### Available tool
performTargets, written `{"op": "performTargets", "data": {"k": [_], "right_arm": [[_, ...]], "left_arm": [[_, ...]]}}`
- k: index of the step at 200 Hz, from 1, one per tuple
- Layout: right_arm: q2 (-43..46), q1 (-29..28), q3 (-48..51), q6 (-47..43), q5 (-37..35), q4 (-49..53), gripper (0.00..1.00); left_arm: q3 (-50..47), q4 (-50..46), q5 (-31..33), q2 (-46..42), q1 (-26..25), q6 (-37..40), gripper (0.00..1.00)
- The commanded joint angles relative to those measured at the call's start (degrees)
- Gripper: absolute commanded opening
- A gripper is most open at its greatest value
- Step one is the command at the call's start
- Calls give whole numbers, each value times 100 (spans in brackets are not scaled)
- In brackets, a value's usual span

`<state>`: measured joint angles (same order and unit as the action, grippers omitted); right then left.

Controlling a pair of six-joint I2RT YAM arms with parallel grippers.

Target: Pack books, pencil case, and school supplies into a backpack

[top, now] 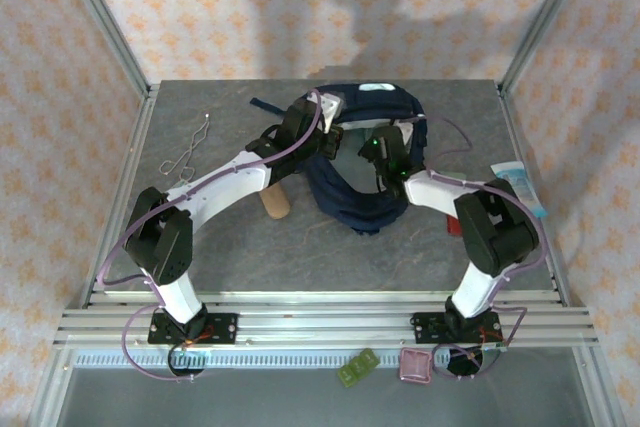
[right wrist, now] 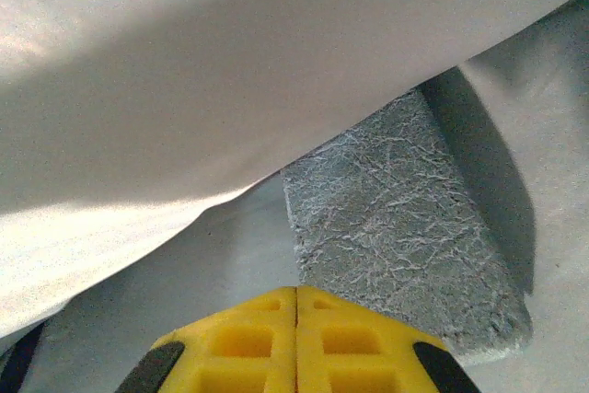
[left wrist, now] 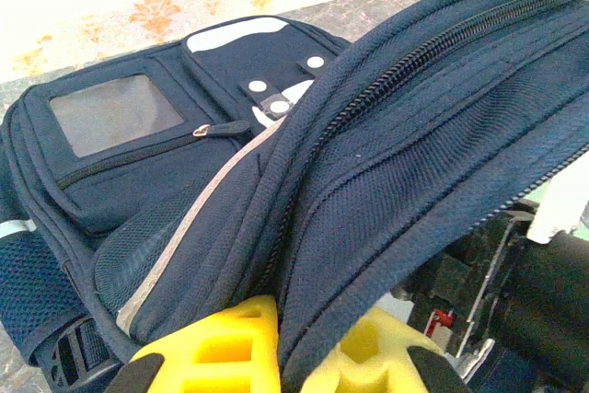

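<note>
Both arms at backpack (top: 355,209); tan oblong (top: 274,204), probably case, beside.

We log a navy backpack (left wrist: 396,163) pinched between the left fingers (left wrist: 221,352), which are yellow with black outer sides. Past them are a grey stripe (left wrist: 193,218) and a grey patch (left wrist: 115,112). The right fingers (right wrist: 248,347) are the same yellow and black. Just ahead of them is a grey-blue case (right wrist: 396,227) with a crackle pattern, under whitish fabric (right wrist: 230,71). The table (top: 240,257) is mottled grey, the walls (top: 200,7) peach with orange flowers.

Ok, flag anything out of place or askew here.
The pale packet lies askew at the right edge of the table, seemingly poking past it. A bent wire lies loose at the far left. A green piece and a pink piece sit below the near edge, off the table.
</note>
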<state>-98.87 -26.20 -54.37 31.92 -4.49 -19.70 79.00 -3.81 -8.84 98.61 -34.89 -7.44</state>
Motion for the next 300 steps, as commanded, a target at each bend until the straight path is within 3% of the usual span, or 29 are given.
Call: {"op": "performTargets", "data": {"k": [1, 55, 93, 121, 142, 150, 162, 194, 227, 267, 300], "right_arm": [[141, 22, 140, -174, 121, -130, 8], [2175, -327, 1370, -876, 1250, 634, 22], [3373, -743, 1762, -1308, 1495, 1465, 40], [3655, -1136, 1719, -1587, 1724, 1745, 53], [3489, -1406, 1562, -1656, 1685, 1727, 60], [3367, -1504, 1475, -1663, 1650, 1695, 61], [3160, -1618, 1352, -1664, 1632, 1601, 62], [2534, -1867, 981, -1641, 1560, 1478, 62], [2553, -1907, 1019, -1515, 1471, 1312, 62], [2574, -1902, 1152, -1391, 1370, 1276, 60], [2626, -1906, 1241, -1330, 1262, 1241, 59]], "left_arm": [[158, 674, -357, -300, -114, -251, 0], [126, 560, -371, -230, -122, -350, 0], [-632, 738, -235, -822, -148, -820, 48], [-1511, 742, 472, -1625, -141, -1349, 67], [-1870, 70, 1484, -1986, -116, -1861, 81], [-1933, -262, 1876, -2024, -86, -2064, 91], [-1996, -645, 2043, -1985, 71, -2222, 99], [-2179, -1025, 1703, -1622, 823, -2903, 99], [-2164, -1071, 1482, -1141, 1343, -3331, 95], [-1882, -985, 975, -351, 1465, -3506, 98], [-1778, -975, 960, 170, 1477, -3571, 97]]}}
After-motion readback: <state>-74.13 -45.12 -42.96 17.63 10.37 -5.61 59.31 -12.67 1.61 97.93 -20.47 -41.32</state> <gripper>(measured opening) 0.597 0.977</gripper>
